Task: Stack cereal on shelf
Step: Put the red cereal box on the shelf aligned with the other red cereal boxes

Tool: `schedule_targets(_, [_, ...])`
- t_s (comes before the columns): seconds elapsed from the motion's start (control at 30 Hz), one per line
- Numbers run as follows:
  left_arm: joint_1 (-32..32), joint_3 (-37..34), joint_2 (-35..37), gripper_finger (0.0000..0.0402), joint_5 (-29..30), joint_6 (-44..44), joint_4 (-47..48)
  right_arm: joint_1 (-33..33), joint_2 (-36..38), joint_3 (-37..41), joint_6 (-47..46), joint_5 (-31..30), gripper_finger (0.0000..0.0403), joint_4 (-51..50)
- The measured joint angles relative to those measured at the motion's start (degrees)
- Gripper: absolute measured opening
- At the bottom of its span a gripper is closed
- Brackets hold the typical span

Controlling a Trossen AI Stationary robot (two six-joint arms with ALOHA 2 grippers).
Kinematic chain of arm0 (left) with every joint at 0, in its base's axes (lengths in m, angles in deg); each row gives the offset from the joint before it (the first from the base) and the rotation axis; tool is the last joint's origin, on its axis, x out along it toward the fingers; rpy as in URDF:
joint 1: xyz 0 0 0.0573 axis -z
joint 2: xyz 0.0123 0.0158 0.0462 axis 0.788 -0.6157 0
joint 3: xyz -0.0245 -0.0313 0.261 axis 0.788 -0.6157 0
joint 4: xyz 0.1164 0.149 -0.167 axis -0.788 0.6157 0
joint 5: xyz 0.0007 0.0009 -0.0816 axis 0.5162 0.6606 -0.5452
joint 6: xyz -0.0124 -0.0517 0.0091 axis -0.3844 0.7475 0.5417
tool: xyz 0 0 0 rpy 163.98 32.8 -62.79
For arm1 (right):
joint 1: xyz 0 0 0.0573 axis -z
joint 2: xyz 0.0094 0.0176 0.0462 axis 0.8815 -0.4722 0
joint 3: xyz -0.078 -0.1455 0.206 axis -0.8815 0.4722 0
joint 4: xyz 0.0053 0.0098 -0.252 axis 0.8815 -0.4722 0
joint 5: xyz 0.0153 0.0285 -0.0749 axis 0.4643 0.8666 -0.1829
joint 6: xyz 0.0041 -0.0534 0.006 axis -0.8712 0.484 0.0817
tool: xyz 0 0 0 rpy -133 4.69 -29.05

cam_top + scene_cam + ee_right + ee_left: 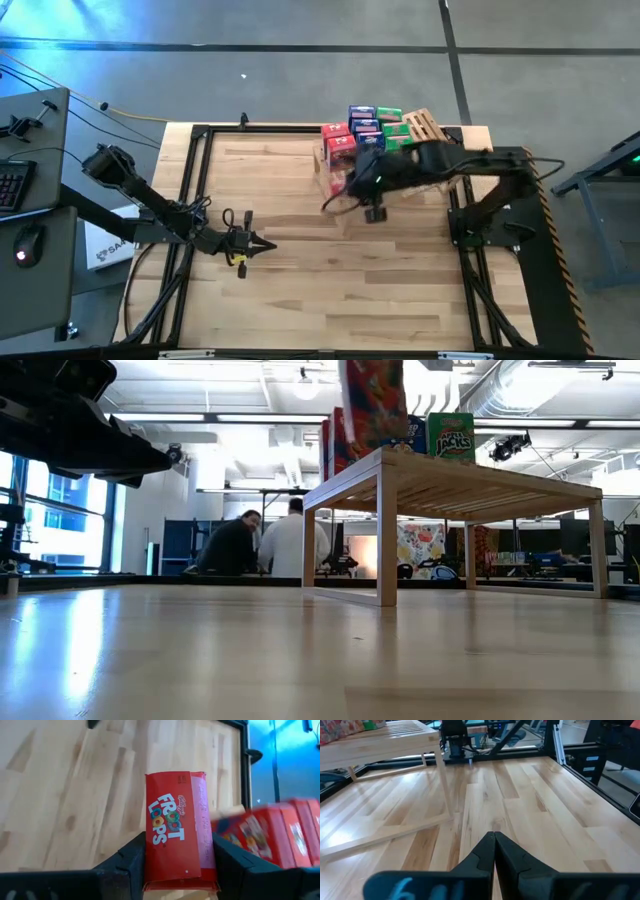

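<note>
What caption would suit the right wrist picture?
The right gripper holds a red Froot Loops box above the wooden table, beside more red boxes.

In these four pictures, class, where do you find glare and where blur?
Low view: bright windows reflect as pale glare on the tabletop. Left wrist view: bright sheen on the planks beside the shelf. Right wrist view: the red boxes behind the held Froot Loops box are blurred.

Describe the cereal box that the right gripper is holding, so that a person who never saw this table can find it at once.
Find the wooden slatted shelf at the table's far edge, with boxes on it. Just in front hangs the right gripper, and between its two dark fingers sits a red Froot Loops box. Unlike the other red boxes, it is gripped, not resting on the shelf.
</note>
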Motion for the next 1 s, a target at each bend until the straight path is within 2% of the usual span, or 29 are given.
schedule_targets(0.2, [0.00,0.00,0.00,0.0000,0.00,0.00,0.00,7.62,10.25,14.95,4.48,8.00,0.0155,12.19])
schedule_targets(0.4, [0.00,0.00,0.00,0.0000,0.01,0.63,-0.02,12.74,13.14,22.60,5.93,14.74,0.0155,19.48])
schedule_targets(0.7, [0.00,0.00,0.00,0.0000,0.02,1.09,0.02,13.62,13.12,25.80,4.25,13.85,0.0162,23.95])
schedule_targets(1.0, [0.00,0.00,0.00,0.0000,0.04,1.09,0.06,13.61,13.14,25.80,4.32,9.12,0.0219,26.22])
